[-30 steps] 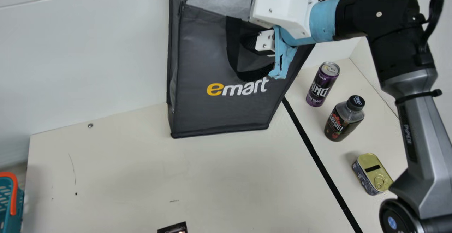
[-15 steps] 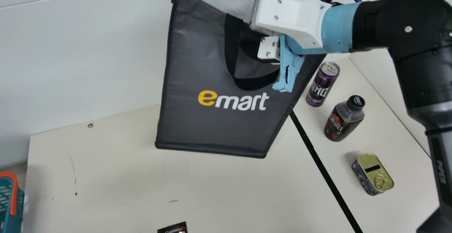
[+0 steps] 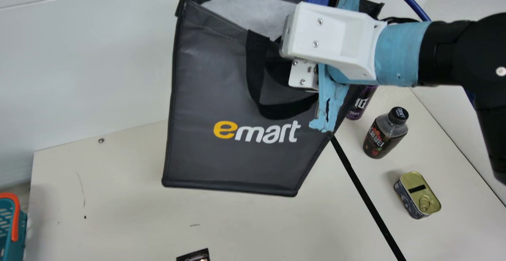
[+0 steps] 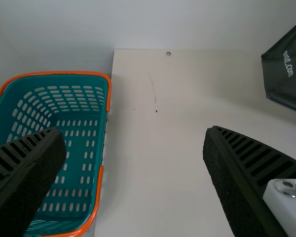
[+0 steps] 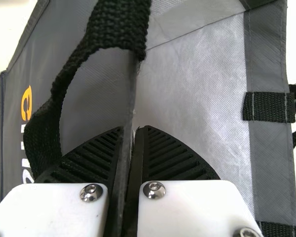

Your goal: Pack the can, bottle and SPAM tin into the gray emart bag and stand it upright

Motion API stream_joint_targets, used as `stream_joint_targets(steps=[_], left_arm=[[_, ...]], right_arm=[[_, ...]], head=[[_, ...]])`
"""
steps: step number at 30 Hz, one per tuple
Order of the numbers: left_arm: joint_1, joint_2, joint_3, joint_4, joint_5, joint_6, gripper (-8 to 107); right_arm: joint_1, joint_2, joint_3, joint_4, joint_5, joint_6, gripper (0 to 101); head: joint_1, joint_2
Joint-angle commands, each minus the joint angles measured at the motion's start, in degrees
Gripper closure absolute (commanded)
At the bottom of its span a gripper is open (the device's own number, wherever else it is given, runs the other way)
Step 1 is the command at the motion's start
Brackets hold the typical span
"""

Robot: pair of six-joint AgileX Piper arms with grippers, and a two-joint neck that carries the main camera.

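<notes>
My right gripper (image 3: 303,75) is at the upper rim of the gray emart bag (image 3: 205,146) in the main view. The bag's mouth is open and its base appears held off the table. In the right wrist view the gripper (image 5: 133,131) is shut on the bag's wall (image 5: 93,94), beside a black handle loop. The purple can (image 3: 359,104) stands partly hidden behind the bag, the dark bottle (image 3: 384,136) stands nearer, and the SPAM tin (image 3: 417,195) sits nearer still. In the left wrist view my left gripper (image 4: 133,132) is open and empty.
A teal basket with an orange rim (image 4: 104,185) stands left of the table. A black line (image 3: 367,197) crosses the tabletop between the bag and the bottle and tin. Part of a small dark item (image 3: 193,256) shows at the main view's bottom edge.
My right gripper has carried the bag up off the table and toward the camera, its base shifting down and left in view. The bag and arm now cover the can's upper part.
</notes>
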Motion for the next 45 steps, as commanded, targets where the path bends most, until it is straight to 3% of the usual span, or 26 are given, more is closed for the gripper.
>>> stream_joint_targets(steps=[1,15,45], left_arm=[[0.00,0.00,0.00,0.00,0.00,0.00,9],[0.00,0.00,0.00,0.00,0.00,0.00,9],[0.00,0.00,0.00,0.00,0.00,0.00,9]], right_arm=[[0.58,-1.07,0.82,-0.42,-0.05,0.21,101],[4.16,-6.53,6.82,-3.69,-0.05,1.96,101],[9.54,-12.11,18.24,-5.65,-0.05,6.00,101]], head=[[-1.30,-0.05],[-1.30,-0.05],[-1.30,-0.05]])
